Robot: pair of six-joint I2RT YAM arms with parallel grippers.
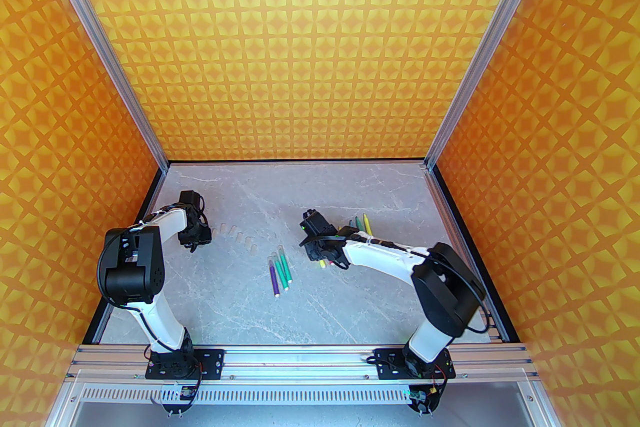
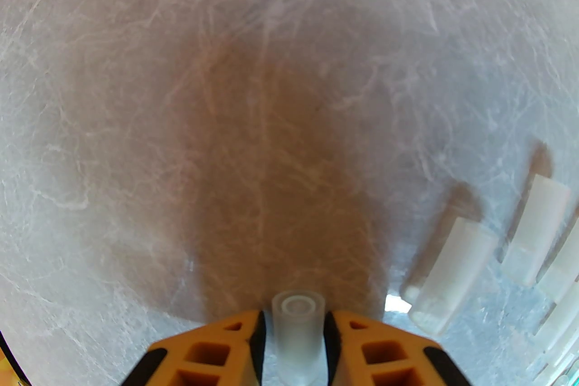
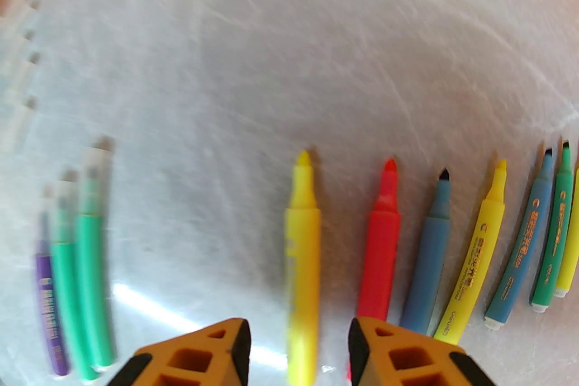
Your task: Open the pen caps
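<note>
Task mostly done, not finished. Nearest the bases, approx. table centre, three markers lie side by side w/ caps on: a purple marker and two green markers. Those look like all that's left to open.

At their 3 o'clock the right end effector hangs low w/ jaws released. A yellow marker lies bare-tipped on the table btwn them, gaps on both sides, so nothing is grasped. Toward 3 o'clock of it in the wrist view: red marker, then blue, yellow, blue, green, all uncapped.

Farther back, at table 9 o'clock, the left end effector has one cap btwn its jaws. A sliver of gap shows on one side, so it reads as let go, not clenched. At its 3 o'clock the loose pen caps lie in a row, apart from any marker.
</note>
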